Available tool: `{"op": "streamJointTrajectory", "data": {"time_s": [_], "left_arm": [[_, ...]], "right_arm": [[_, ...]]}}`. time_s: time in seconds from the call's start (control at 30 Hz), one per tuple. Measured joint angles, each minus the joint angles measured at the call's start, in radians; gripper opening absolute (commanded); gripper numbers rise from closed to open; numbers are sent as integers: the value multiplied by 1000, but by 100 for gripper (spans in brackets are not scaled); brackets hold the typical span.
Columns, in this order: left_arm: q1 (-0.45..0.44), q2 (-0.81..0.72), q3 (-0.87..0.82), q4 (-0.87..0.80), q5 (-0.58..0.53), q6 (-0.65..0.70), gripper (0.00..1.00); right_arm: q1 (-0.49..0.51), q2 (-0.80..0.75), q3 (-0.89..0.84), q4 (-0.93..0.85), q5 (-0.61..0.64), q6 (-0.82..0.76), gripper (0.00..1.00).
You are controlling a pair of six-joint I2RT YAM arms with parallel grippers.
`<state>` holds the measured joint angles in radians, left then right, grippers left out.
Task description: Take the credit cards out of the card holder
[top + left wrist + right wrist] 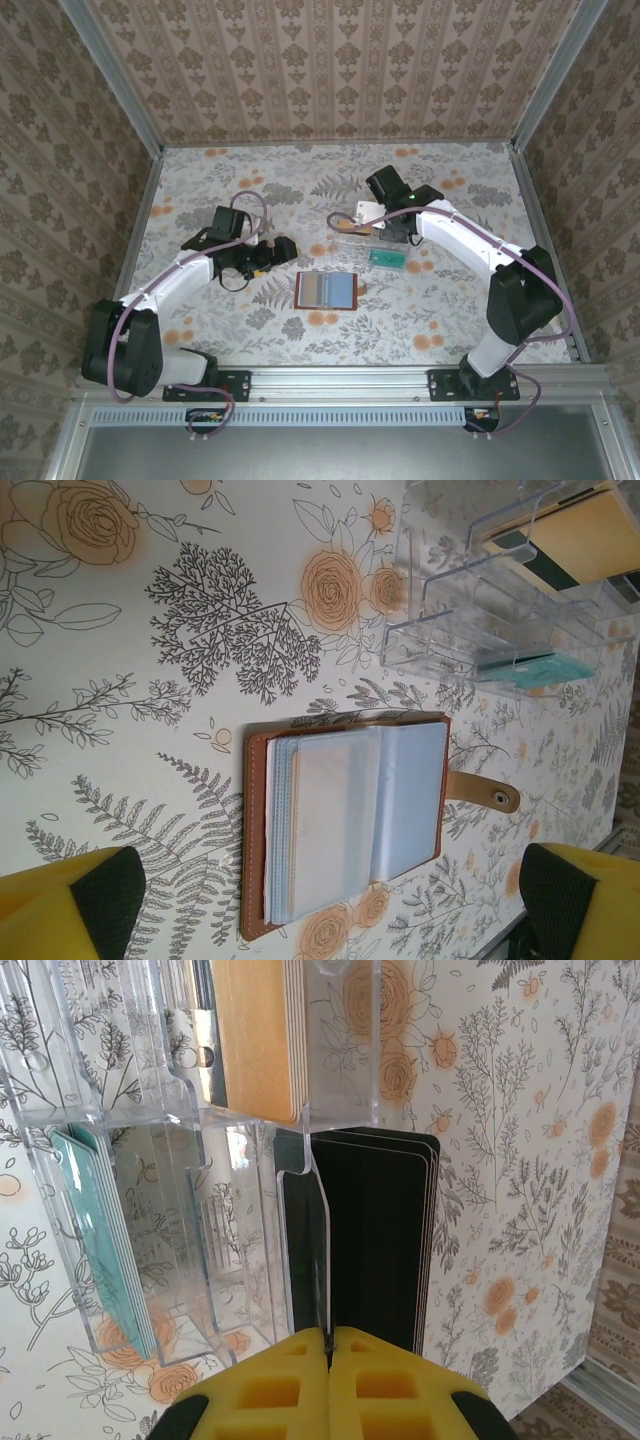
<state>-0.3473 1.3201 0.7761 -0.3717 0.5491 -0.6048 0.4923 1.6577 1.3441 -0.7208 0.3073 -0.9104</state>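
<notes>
The square brown leather card holder (327, 290) is lying open mid-table. The left gripper (283, 250), spread wide and empty, is hovering at its ten o'clock, seemingly lining up an extraction. The right gripper (328, 1355) is sitting closed at the clear plastic tray (130, 1130). The next move is likely the right gripper letting go of its dark card.

Light: I see bright, even light, soft shadows | Glare: small shine on the clear tray (130, 1160) | Blur: my near yellow fingertips (40, 905) look fuzzy
</notes>
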Motion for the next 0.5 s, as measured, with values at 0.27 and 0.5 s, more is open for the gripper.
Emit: {"op": "streamJointTrajectory", "data": {"time_s": [0.27, 0.5], "left_arm": [[2, 0, 0, 0, 0, 0, 100], [9, 1, 0, 1, 0, 0, 100]], "right_arm": [[0, 18, 0, 18, 1, 9, 29], [0, 22, 0, 32, 9, 21, 29]]}}
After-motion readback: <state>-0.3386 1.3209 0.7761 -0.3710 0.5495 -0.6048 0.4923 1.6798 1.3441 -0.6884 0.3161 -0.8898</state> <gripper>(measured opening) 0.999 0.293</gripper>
